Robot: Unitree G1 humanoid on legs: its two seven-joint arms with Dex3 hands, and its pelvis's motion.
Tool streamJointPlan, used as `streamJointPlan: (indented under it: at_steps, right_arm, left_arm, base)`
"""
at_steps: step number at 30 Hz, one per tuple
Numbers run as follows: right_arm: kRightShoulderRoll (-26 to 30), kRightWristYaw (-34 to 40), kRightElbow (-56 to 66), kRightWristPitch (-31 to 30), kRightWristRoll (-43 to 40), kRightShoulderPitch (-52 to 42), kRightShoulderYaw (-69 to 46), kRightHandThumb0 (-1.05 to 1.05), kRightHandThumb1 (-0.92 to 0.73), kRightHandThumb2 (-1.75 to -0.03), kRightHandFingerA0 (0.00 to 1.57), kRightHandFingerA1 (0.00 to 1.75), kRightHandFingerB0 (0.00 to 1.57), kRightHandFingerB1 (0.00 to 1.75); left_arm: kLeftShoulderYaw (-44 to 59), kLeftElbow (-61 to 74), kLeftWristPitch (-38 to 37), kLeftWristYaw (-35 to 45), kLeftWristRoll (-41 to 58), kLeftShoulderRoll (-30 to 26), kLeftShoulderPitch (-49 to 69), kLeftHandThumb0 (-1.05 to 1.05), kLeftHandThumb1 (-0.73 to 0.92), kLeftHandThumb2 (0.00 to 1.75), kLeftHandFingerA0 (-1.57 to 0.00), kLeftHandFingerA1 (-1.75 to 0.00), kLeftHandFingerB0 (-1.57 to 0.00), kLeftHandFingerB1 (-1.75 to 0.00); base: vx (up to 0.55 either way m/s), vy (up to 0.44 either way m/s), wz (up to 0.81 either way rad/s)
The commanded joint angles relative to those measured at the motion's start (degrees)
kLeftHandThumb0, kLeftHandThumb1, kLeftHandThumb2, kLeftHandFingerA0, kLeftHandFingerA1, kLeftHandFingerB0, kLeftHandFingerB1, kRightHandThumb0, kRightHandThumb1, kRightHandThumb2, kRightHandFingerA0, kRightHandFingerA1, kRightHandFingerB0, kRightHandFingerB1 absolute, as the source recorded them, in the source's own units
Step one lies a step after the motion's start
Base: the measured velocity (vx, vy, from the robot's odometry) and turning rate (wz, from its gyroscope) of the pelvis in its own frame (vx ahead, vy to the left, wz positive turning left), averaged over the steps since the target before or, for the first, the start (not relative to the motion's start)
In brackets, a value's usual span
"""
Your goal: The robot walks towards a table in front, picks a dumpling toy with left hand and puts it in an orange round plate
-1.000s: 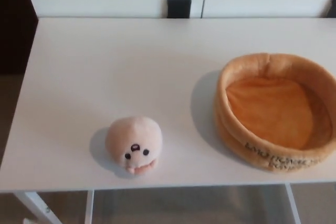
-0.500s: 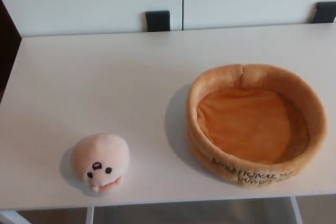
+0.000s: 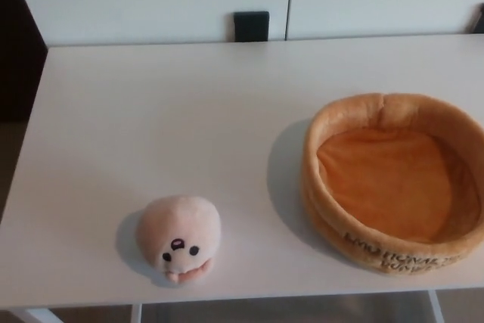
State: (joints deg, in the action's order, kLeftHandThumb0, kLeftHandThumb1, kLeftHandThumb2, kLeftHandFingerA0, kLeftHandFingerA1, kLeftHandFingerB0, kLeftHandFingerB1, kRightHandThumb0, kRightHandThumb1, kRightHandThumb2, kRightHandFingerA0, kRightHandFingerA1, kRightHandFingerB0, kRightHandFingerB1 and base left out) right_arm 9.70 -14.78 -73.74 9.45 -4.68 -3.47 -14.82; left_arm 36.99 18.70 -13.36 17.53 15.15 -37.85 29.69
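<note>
Here, dumpling toy (image 3: pixel 179 239) on white table (image 3: pixel 151 111), orange plate (image 3: pixel 393 247) lettering blurred, unreadable, neither hand visible.

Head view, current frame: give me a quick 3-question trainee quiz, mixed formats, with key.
1. True or false: the dumpling toy already lies inside the orange round plate.
2. Multiple choice: where does the dumpling toy sit on the white table?
A. near the front edge, on the robot's left of the plate
B. against the far edge, beside the black block
C. on the plate's rim
3. Fill in: the inside of the plate holds ____.

Key
1. False. The toy rests on the table, apart from the plate.
2. A
3. Nothing. Only its orange lining shows. Neither robot hand is in view.
</note>
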Motion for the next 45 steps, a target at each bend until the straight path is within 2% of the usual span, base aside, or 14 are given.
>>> streamJointPlan:
  at_steps: [1, 5, 10, 14, 15, 22, 23, 25, 29, 30, 37, 38, 40, 45]
  right_arm:
    - [3.2, 1.1, 0.1, 0.3, 0.7, 0.1, 0.3, -0.22, -0.48, -0.60, 0.69, 0.99, 0.25, 0.60]
    - [3.2, 0.7, -0.1, 0.2, 0.3, 0.4, 0.0, -0.21, -0.46, -0.60, 0.57, 0.95, 0.25, 0.62]
    - [3.0, 1.0, 0.1, 0.0, -0.1, 0.7, -0.1, -0.19, -0.45, -0.62, 0.59, 1.05, 0.26, 0.65]
    - [2.9, 0.5, 0.1, -0.3, -0.8, 0.9, -0.7, -0.21, -0.47, -0.64, 0.61, 0.98, 0.27, 0.66]
    - [3.0, 0.6, 0.2, -0.2, -0.5, 0.8, -0.4, -0.23, -0.48, -0.63, 0.60, 0.96, 0.25, 0.65]
    - [2.8, 1.0, 0.0, -0.6, -0.7, 1.2, -0.7, -0.20, -0.48, -0.60, 0.54, 0.90, 0.28, 0.61]
    - [2.8, 0.8, -0.1, -0.8, -0.9, 1.4, -0.9, -0.19, -0.49, -0.58, 0.51, 0.92, 0.27, 0.61]
    - [2.8, 0.4, 0.0, -1.0, -1.1, 1.4, -1.1, -0.17, -0.49, -0.61, 0.53, 0.92, 0.27, 0.62]
    - [2.8, 0.5, 0.2, -0.6, -0.8, 1.4, -1.0, -0.17, -0.49, -0.63, 0.63, 0.98, 0.26, 0.63]
    - [3.0, 0.4, 0.2, -0.8, -0.9, 1.7, -1.1, -0.19, -0.49, -0.62, 0.60, 1.01, 0.26, 0.63]
    - [3.8, 1.3, 0.2, -0.1, 1.0, 2.1, 0.4, -0.22, -0.46, -0.57, 0.58, 0.98, 0.28, 0.64]
    - [3.8, 2.0, 0.1, -0.3, 1.6, 2.0, 1.1, -0.21, -0.29, -0.84, 0.68, 0.91, 0.25, 0.61]
    - [3.9, 2.7, -0.1, -0.5, 2.2, 2.0, 1.8, -0.22, -0.46, -0.56, 0.68, 1.04, 0.26, 0.59]
    - [3.5, 1.0, 0.2, -1.2, -0.3, 1.8, 0.3, -0.19, -0.48, -0.60, 0.64, 0.99, 0.26, 0.61]
  left_arm:
    - [-7.9, 20.5, 11.4, -2.8, 8.7, -15.0, -27.5, -0.36, 0.29, 0.86, -0.01, -0.54, -0.05, -0.53]
    - [-16.7, 16.3, 16.9, -1.0, 0.4, -12.9, -34.0, -0.39, 0.17, 0.83, 0.00, -0.53, -0.07, -0.55]
    - [-24.0, 11.0, 14.7, 1.4, -7.2, -9.6, -36.6, -0.80, 0.46, 0.55, 0.00, -0.51, -0.07, -0.44]
    - [-26.9, 11.9, 15.6, 1.6, -10.0, -8.6, -34.6, -0.60, 0.36, 0.84, 0.00, -0.52, -0.01, -0.49]
    - [-28.0, 11.6, 15.8, 1.6, -11.1, -8.5, -34.4, -0.38, 0.08, 0.78, 0.00, -0.53, -0.04, -0.53]
    - [-35.7, 7.1, 16.5, 2.4, -17.9, -7.5, -35.6, -0.37, 0.09, 0.78, 0.00, -0.52, 0.00, -0.51]
    - [-36.4, 6.5, 16.1, 2.7, -18.4, -7.6, -35.5, -0.73, 0.44, 0.54, -0.07, -0.42, -0.08, -0.33]
    - [-38.2, 5.6, 15.4, 3.2, -20.6, -8.0, -34.5, -0.56, 0.33, 0.80, -0.02, -0.48, 0.00, -0.41]
    - [-39.1, 5.8, 15.3, 3.7, -22.6, -8.4, -31.6, -0.56, 0.34, 0.82, -0.01, -0.50, 0.00, -0.40]
    - [-39.1, 6.4, 15.6, 4.0, -23.3, -8.7, -30.9, -0.74, 0.41, 0.54, -0.07, -0.40, -0.05, -0.33]
    - [-36.5, 10.6, 16.7, 6.0, -23.6, -9.5, -28.6, -0.76, 0.33, 0.67, -0.04, -0.38, -0.03, -0.27]
    - [-36.3, 11.2, 17.0, 6.5, -23.4, -9.4, -28.8, -0.76, 0.32, 0.68, -0.03, -0.35, -0.02, -0.27]
    - [-36.5, 11.7, 17.5, 7.2, -23.3, -9.2, -29.3, -0.74, 0.30, 0.67, -0.04, -0.35, -0.01, -0.28]
    - [-37.5, 13.3, 20.4, 8.8, -24.4, -9.2, -29.9, -0.56, 0.30, 0.79, 0.00, -0.32, 0.00, -0.36]
  base:
    - [0.00, 0.000, 0.00]
    - [0.00, -0.021, 0.00]
    - [0.00, -0.016, 0.00]
    - [0.00, 0.000, 0.00]
    - [0.00, 0.000, 0.00]
    - [0.00, 0.000, 0.00]
    - [0.00, 0.000, 0.00]
    - [0.00, 0.000, 0.00]
    - [0.00, 0.000, 0.00]
    - [0.00, 0.000, 0.00]
    - [0.00, 0.000, 0.00]
    - [0.00, 0.000, 0.00]
    - [0.00, 0.000, 0.00]
    - [0.00, 0.000, 0.00]
